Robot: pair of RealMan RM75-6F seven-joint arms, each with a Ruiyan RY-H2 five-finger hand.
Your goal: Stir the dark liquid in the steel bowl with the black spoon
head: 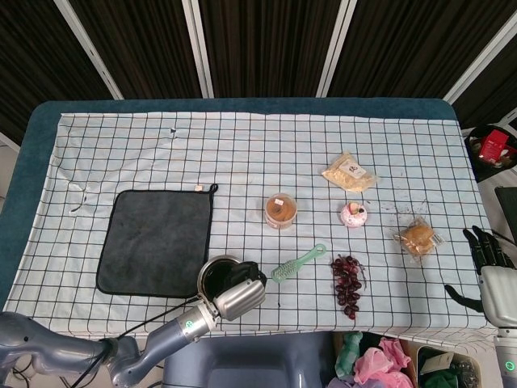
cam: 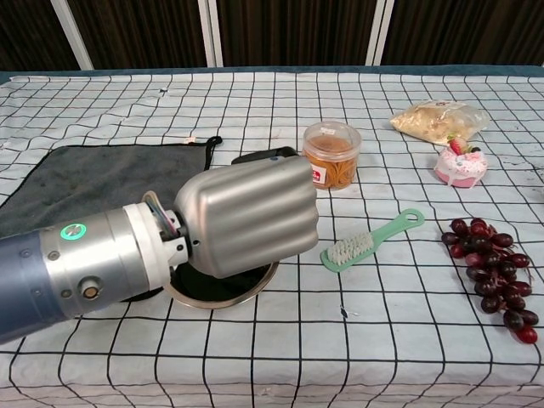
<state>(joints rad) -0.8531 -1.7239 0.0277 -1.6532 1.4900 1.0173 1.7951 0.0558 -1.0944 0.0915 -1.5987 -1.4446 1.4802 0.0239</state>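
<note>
The steel bowl (head: 210, 272) stands near the table's front edge, right of the grey cloth. In the chest view only the front of the steel bowl's rim (cam: 223, 303) and a strip of dark liquid (cam: 212, 286) show under my left hand (cam: 246, 212). My left hand (head: 240, 296) hangs over the bowl's right part, fingers curled into a fist. My black thumb sticks out at the top of the fist; the black spoon cannot be seen. My right hand (head: 486, 265) stays off the table's right edge, fingers apart, holding nothing.
A grey cloth (head: 157, 241) lies left of the bowl. Just right of it are a green brush (cam: 371, 240) and dark grapes (cam: 493, 276). Behind stand an orange-filled jar (cam: 331, 155), a pink cupcake (cam: 460, 164), a snack bag (head: 349, 172) and a wrapped bun (head: 418, 238).
</note>
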